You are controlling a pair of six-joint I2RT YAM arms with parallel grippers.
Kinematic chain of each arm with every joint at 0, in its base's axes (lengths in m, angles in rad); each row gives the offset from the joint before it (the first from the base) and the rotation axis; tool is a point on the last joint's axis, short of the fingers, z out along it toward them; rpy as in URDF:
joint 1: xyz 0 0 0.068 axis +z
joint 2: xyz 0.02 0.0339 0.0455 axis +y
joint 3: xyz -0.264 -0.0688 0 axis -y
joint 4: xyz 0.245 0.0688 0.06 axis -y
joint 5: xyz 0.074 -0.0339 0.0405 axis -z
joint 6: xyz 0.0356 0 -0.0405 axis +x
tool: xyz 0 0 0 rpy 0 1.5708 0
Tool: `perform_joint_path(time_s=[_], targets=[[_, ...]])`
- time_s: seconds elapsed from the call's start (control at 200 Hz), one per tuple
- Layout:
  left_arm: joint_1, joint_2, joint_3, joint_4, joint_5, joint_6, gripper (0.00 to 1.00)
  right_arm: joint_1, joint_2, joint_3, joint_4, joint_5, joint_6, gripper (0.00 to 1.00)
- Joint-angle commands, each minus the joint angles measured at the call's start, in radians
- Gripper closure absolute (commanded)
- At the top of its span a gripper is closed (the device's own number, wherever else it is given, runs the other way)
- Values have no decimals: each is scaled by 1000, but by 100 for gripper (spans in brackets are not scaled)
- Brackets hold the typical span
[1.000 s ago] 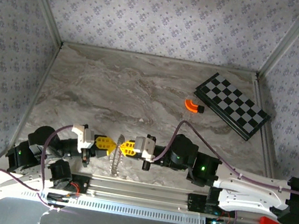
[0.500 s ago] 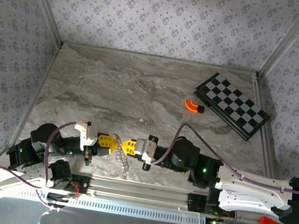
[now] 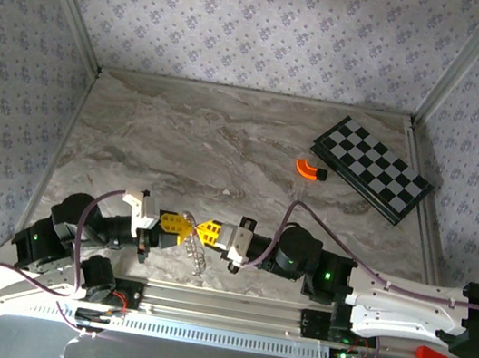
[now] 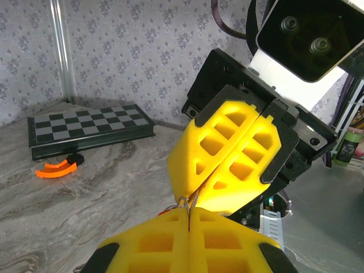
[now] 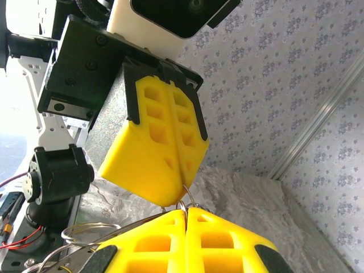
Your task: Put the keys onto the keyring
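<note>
Top external | silvery metal keyring (image 3: 196, 256) hung below the touching tips, near the front edge of the marbled grey bench (image 3: 226, 149) | left gripper (image 3: 184, 224) and right gripper (image 3: 203, 229) were tip to tip, both pairs of yellow jaws clenched on its wire | orange curved piece (image 3: 310, 170) lay just beside black-and-white chequered board (image 3: 372, 169), far right

The keyring (image 3: 194, 251) is gleaming as polished metal wire; the left gripper (image 3: 184, 225) and right gripper (image 3: 203, 228) are showing matt yellow plastic fingers (image 4: 227, 153).
</note>
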State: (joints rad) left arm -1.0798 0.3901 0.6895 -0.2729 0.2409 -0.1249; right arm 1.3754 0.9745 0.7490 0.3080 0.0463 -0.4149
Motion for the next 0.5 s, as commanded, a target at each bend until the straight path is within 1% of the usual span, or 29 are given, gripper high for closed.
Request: perform_joint_path(time_s=[0.0, 0.265, 0.495], targets=[[1, 26, 39, 112, 51, -30, 100, 17, 8, -3, 7, -12, -30, 100], [1, 6, 31, 152, 57, -47, 100, 19, -6, -21, 16, 20, -42, 100], [1, -1, 31, 147, 12, -62, 100, 22, -17, -33, 14, 28, -44, 100]])
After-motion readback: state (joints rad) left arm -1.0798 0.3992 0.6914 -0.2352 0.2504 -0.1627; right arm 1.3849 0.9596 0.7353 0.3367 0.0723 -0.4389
